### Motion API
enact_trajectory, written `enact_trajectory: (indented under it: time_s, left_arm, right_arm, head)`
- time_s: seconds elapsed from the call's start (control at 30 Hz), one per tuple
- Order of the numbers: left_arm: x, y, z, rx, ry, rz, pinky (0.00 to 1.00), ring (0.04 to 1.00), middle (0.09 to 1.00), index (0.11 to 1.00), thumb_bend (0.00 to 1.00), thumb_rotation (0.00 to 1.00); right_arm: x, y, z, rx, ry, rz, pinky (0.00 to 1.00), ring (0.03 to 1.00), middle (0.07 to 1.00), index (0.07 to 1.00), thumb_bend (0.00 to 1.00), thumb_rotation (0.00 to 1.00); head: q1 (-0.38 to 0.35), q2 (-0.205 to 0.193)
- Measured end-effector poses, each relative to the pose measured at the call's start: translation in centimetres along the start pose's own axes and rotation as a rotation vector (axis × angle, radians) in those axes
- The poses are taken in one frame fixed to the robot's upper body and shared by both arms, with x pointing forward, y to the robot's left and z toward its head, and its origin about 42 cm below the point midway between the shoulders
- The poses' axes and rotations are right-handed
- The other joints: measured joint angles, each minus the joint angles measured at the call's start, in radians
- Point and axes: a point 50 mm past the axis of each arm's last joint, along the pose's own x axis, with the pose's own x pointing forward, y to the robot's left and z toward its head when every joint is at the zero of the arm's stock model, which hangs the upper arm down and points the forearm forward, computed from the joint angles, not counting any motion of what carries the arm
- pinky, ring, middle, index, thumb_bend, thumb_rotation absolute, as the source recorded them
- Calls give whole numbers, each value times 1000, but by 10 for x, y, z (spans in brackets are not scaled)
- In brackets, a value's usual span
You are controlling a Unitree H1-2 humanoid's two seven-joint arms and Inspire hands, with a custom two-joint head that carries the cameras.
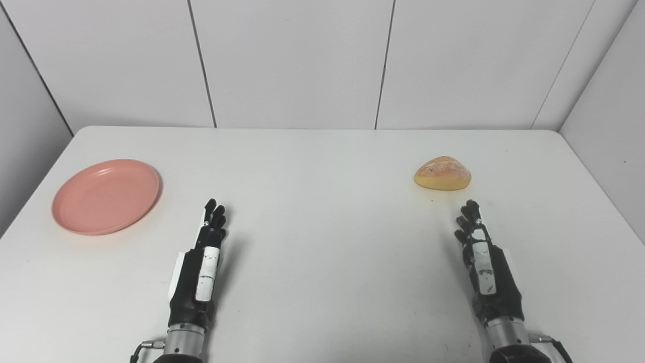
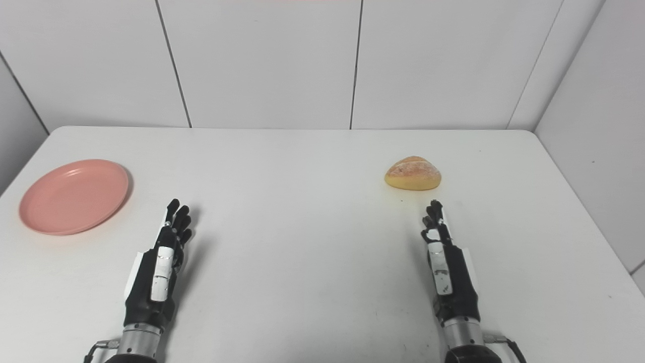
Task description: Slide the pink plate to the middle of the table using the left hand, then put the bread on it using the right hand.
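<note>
The pink plate (image 1: 106, 196) lies empty on the left side of the white table (image 1: 322, 242). A golden bread roll (image 1: 443, 173) sits on the right side, a little farther back. My left hand (image 1: 201, 267) rests near the front, to the right of the plate and apart from it, fingers stretched forward, holding nothing. My right hand (image 1: 484, 262) is stretched out just in front of the bread, its fingertips a short gap short of the roll, holding nothing.
White panelled walls (image 1: 302, 60) close the table's far side and both flanks. The table's left edge runs close past the plate. Bare tabletop lies between the two hands.
</note>
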Motion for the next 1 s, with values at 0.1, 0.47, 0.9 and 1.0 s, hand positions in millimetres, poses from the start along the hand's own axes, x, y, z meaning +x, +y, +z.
enact_trajectory:
  time_s: [0.1,0.47,0.9,1.0]
  left_arm:
    - [0,0,0,0,0,0,1000,1000,1000,1000,810,1000]
    - [0,0,0,-4,-1,1,1000,1000,1000,1000,841,1000]
    - [0,2,1,-18,-2,5,1000,1000,1000,1000,809,1000]
    - [0,3,1,-18,-2,7,1000,1000,1000,1000,806,1000]
  right_arm:
    - [0,-1,0,3,-1,-6,1000,1000,1000,1000,884,1000]
    - [1,-1,0,20,-2,-2,1000,1000,1000,990,873,1000]
    - [1,0,0,34,-3,7,1000,1000,989,976,853,1000]
    - [1,1,1,34,-4,8,1000,1000,990,976,852,1000]
  head:
    - [0,0]
    - [-8,2]
    - [-18,9]
    - [-26,15]
